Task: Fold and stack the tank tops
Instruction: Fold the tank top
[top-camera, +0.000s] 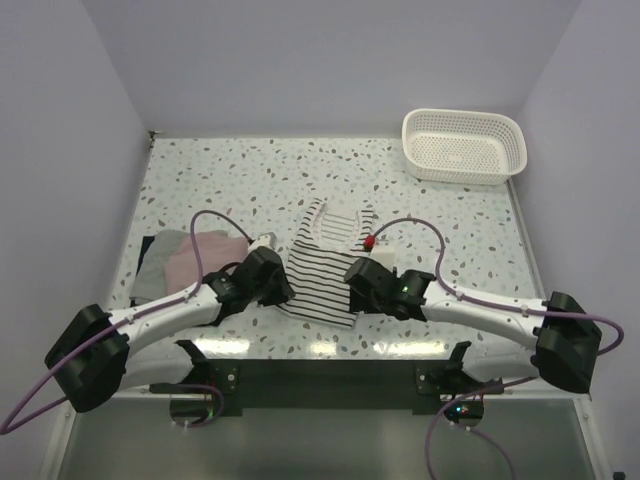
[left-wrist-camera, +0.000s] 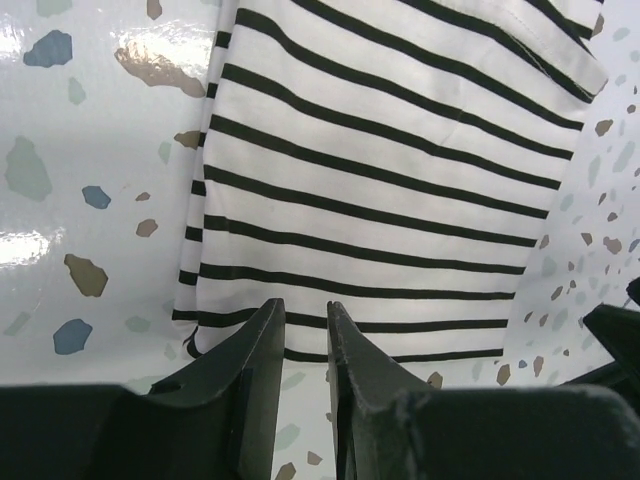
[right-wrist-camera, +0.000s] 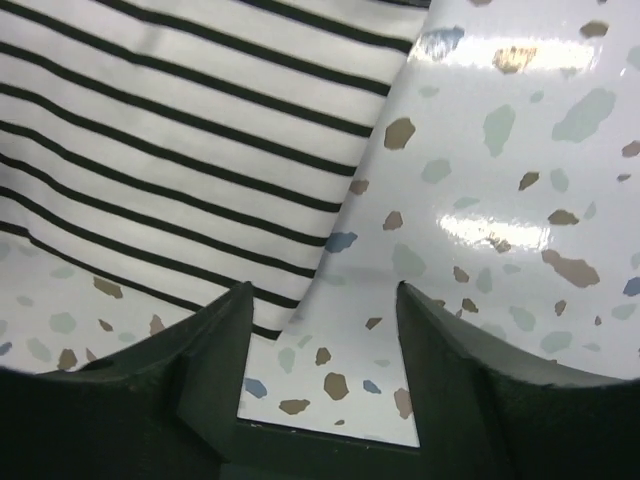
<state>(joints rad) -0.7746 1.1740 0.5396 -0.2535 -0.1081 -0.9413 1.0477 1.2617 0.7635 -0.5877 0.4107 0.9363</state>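
The striped top (top-camera: 322, 262) lies flat in the middle of the speckled worktop (top-camera: 250, 180), its straps toward the far side and its hem toward the arms. The left gripper (left-wrist-camera: 305, 325) hangs over the hem's left corner with its jaws only a narrow slit apart and no cloth between them. The right gripper (right-wrist-camera: 322, 292) sits at the top's right edge near the hem, jaws wide and holding nothing, with bare worktop showing in the gap. The pink top (top-camera: 205, 258) lies on a dark top (top-camera: 153, 268) at the left of the worktop, well apart from the basket (top-camera: 465, 148) in the far right corner.
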